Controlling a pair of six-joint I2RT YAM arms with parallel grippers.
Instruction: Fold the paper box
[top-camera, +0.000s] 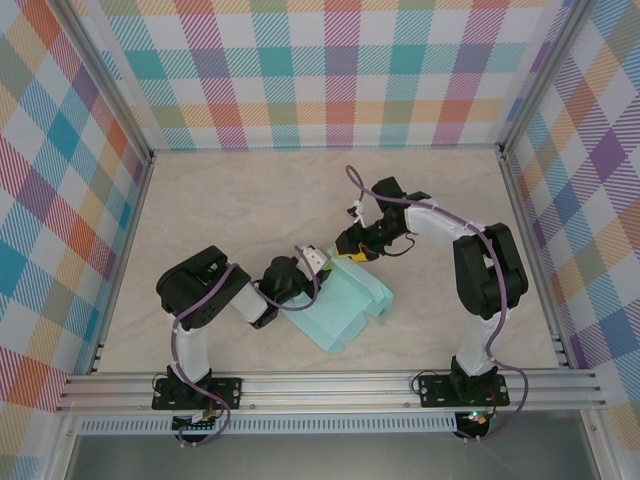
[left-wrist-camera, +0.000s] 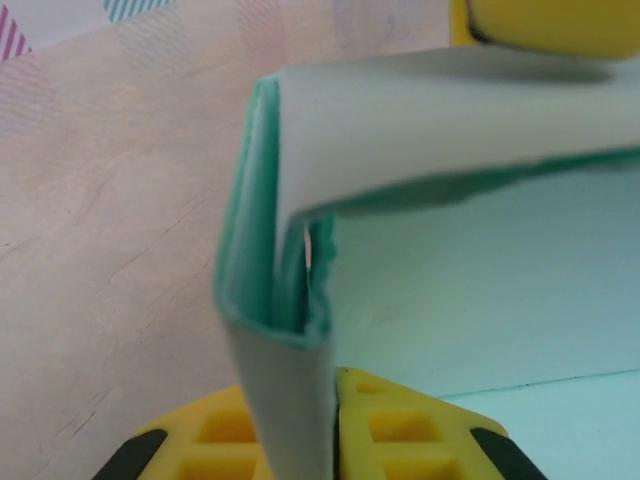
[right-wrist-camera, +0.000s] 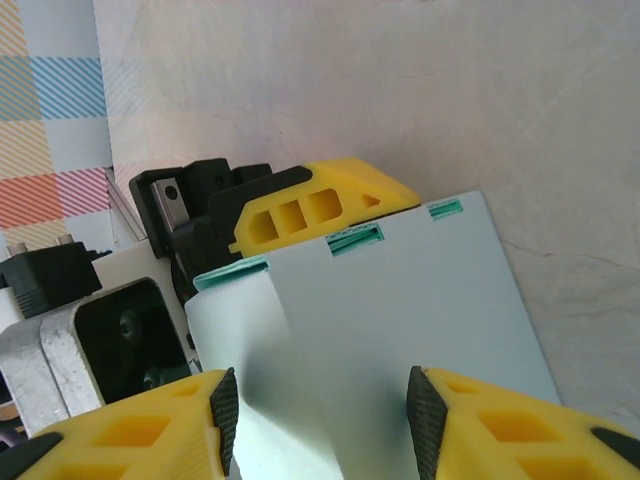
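Card of pale aqua colour, the paper box (top-camera: 345, 310), is lying near the middle of the table (top-camera: 250, 200), a little to the near side, between your two arms. Your left gripper (top-camera: 315, 262) is clenching on the far left corner of the box. In the left wrist view its yellow fingers (left-wrist-camera: 400, 430) are pinching an upright folded wall of the box. Your right gripper (top-camera: 355, 250) is reaching to the far edge of the box from the right. In the right wrist view its jaws are standing apart, released, and a pale flap is lying between them. I cannot tell if they are pressing it.
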